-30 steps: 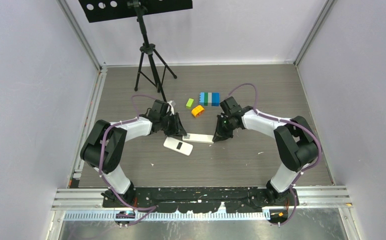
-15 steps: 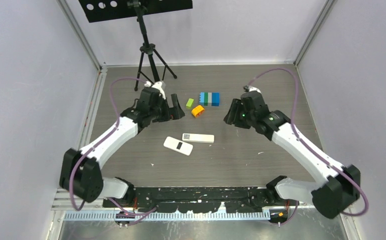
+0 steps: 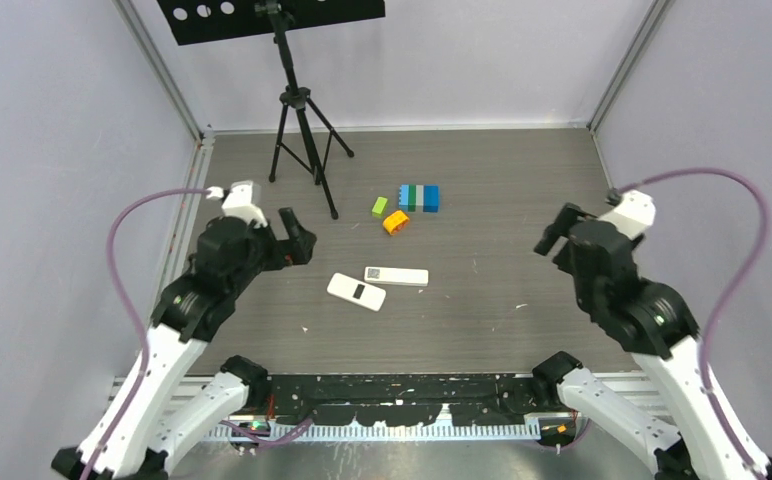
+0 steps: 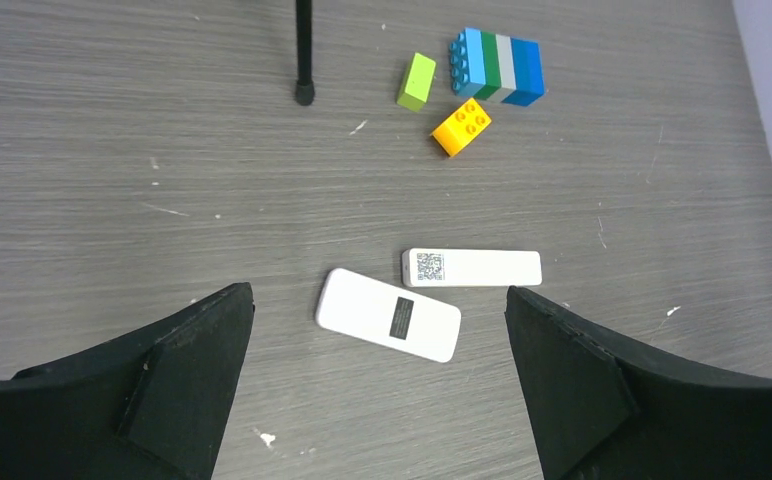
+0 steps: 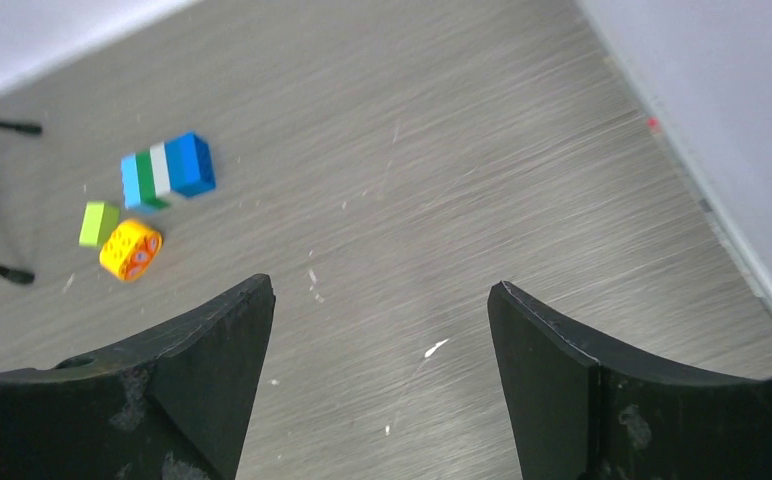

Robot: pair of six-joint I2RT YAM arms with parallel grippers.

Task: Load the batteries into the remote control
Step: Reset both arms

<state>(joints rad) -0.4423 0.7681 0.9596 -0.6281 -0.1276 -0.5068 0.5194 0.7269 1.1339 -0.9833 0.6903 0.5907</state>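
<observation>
batteries: none in sight in any view. no slim dark cells loose on the table (image 3: 502, 180), none in a pincer. if they're inside a remote, can't tell from outside.

slim remote (image 4: 472, 267) & wide remote (image 4: 389, 315) lie flat abt mid-table, slim one at 1 o'clock of the wide one. corners sit just beside each other; touching or not, can't tell. both have a label side up (qr sticker on slim, dark patch on wide). prob. the backs, the side a battery door wd be on. no open bay or loose cover seen. those bays are the only containers here & their contents are hidden.

left gripper (image 3: 297, 238) is at 9 o'clock of the remotes, right gripper (image 3: 559, 228) at 3 o'clock, both up off the table & well apart from them. each pincer is spread wide w/ nothing between the fingers. left wrist cam looks down on both remotes thru the gap; right one sees bare table below. reads as standing clear, not mid-grasp.

at 12 o'clock: green block (image 4: 416, 81), orange block (image 4: 461, 126), blue-green stack (image 4: 497, 67), not part of the job. tripod (image 3: 297, 120) at 11.
</observation>
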